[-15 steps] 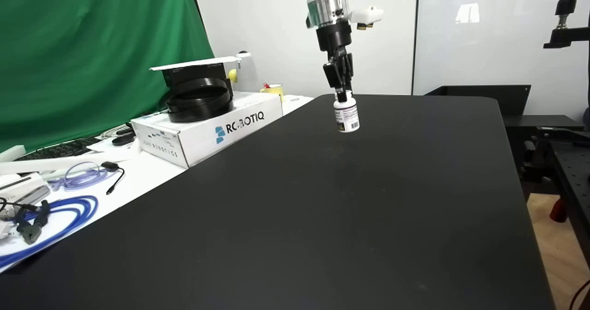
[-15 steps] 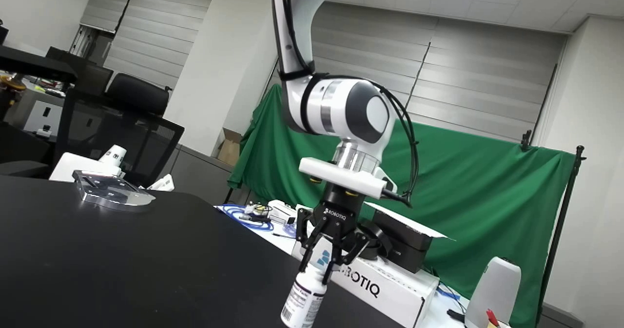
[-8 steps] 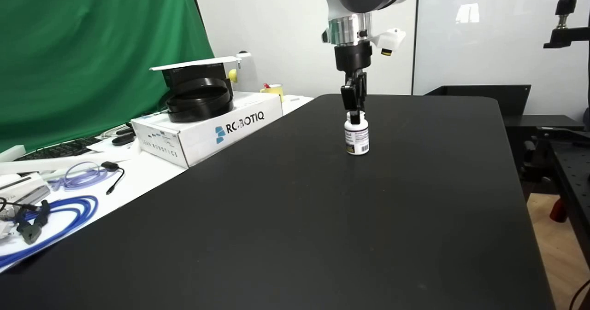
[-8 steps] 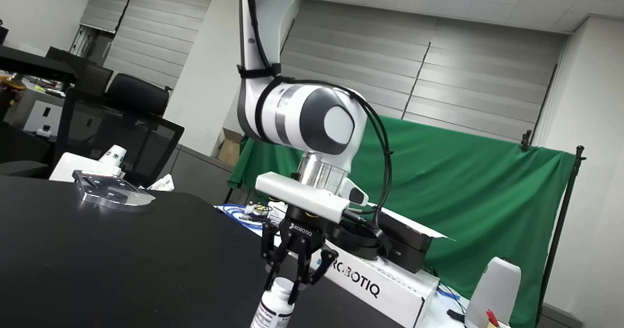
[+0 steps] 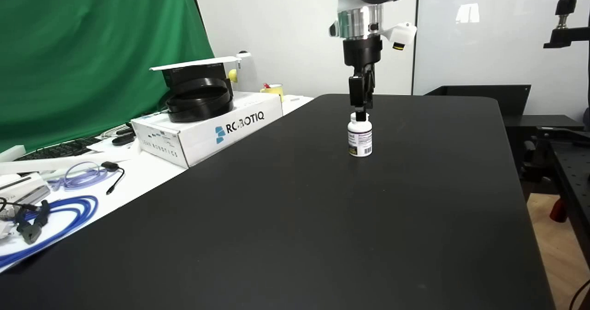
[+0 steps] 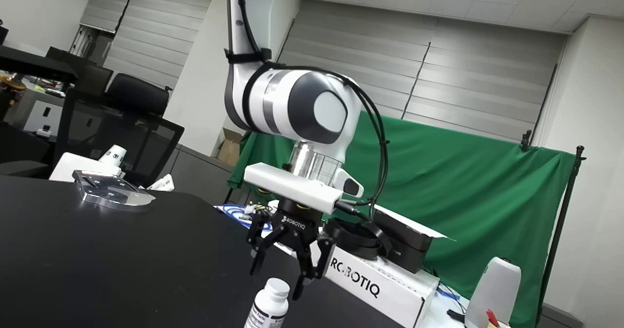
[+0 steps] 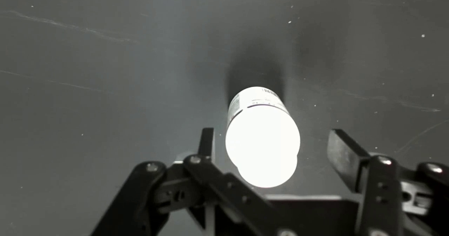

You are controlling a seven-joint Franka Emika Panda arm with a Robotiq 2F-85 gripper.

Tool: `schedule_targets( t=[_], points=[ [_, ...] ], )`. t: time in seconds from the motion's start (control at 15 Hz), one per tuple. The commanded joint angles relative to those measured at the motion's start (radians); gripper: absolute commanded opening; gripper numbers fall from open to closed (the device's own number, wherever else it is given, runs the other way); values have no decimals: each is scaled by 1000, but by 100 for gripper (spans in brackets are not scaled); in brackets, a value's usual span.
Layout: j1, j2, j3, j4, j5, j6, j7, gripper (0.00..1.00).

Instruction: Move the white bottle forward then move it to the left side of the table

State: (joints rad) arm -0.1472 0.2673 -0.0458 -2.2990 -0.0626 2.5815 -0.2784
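The white bottle stands upright on the black table, its printed label facing the camera in an exterior view. Cap and shoulder of the white bottle show in an exterior view, where the frame edge cuts off its base. My gripper is just above and around the cap, jaws spread wide. In the wrist view the white bottle glares bright between the fingers, with a gap on either side. It lies closer to the finger on that view's left. Nothing is held.
A white Robotiq box with black rings on it runs along the table's edge. Blue cable and other clutter lie on the white surface beside it. A clear plastic plate rests on the table's far part.
A second ago the bottle hung tilted in the closed gripper above the table. It came down and stands on the tabletop; the jaws have spread apart and the arm has risen slightly.
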Motion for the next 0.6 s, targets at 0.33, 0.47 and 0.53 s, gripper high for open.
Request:
schedule_targets(
  t=[0.33, 0.47, 0.53],
  points=[
    [14, -121, -36, 19, -70, -141, 31, 100],
    [14, -145, -37, 29, -68, -183, 25, 100],
    [15, -155, -37, 36, -70, -206, 25, 100]
  ],
)
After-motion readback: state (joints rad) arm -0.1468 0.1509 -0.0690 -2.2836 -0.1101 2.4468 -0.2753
